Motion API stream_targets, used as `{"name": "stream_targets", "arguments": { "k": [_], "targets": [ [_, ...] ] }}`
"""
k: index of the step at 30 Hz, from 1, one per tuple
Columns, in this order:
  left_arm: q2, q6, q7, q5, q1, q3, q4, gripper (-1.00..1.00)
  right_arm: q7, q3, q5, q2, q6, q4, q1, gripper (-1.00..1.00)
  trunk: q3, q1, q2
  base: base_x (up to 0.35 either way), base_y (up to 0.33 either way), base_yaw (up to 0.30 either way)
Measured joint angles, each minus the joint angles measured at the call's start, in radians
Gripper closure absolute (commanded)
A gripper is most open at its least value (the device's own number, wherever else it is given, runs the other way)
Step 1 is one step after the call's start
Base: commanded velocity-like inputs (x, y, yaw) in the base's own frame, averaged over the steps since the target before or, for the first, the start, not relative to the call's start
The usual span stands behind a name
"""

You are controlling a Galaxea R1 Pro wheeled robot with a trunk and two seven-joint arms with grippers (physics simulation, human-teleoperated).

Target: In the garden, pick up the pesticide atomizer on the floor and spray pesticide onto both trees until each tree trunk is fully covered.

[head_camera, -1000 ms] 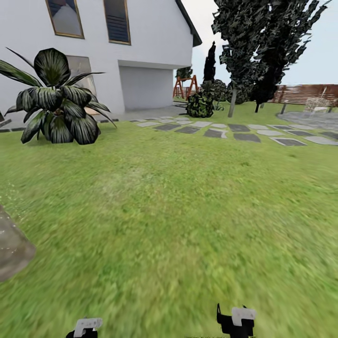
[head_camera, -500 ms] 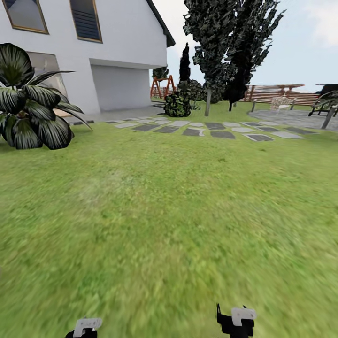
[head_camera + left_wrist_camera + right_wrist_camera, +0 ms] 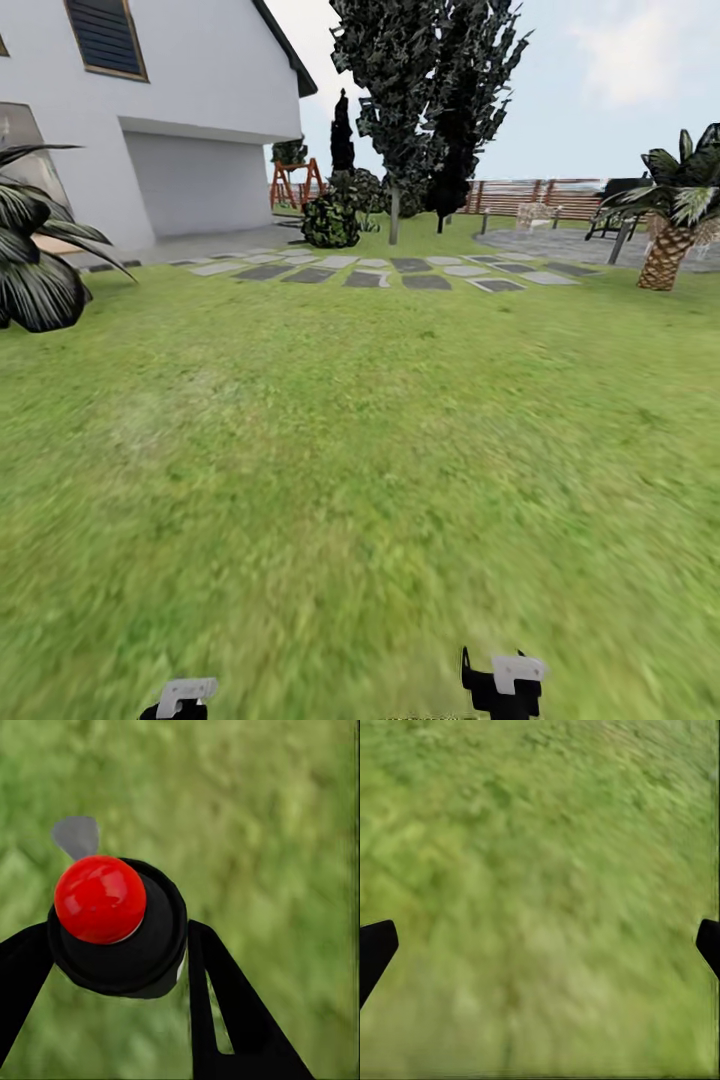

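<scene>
My left gripper [image 3: 120,982] is shut on the pesticide atomizer [image 3: 112,945], a black body with a round red top [image 3: 100,898] and a small grey nozzle tab [image 3: 76,835], held over blurred grass. Over bare lawn, my right gripper [image 3: 541,945] stands open with nothing between its black fingertips [image 3: 375,949]. In the head view both wrists show at the bottom edge, left [image 3: 185,695] and right [image 3: 505,680]. The garden lawn [image 3: 360,420] stretches ahead to a brown slat fence [image 3: 530,195]. Only one of the two trees with thick pale trunks is in view.
A white house [image 3: 150,130] stands at the left, with a dark broad-leaf plant [image 3: 35,270] before it. Grey stepping stones [image 3: 400,272] cross the grass toward a paved patio [image 3: 560,243]. Near-black cone trees [image 3: 430,90], round bushes [image 3: 330,220] and a small palm [image 3: 670,225] stand beyond.
The whole head picture has slid left, so the camera has turned right; the palm has come into view at the right. Both grippers sit as before.
</scene>
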Motion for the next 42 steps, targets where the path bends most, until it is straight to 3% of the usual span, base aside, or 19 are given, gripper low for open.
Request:
{"name": "stream_targets", "arguments": {
  "k": [42],
  "targets": [
    [-0.002,0.0,0.0,-0.001,0.0,0.0,0.0,1.0,0.0,0.0,0.0,0.0,0.0,0.0,0.0,-1.0,-0.018,0.0,0.0,0.0,0.0,-0.3]
  ]
}}
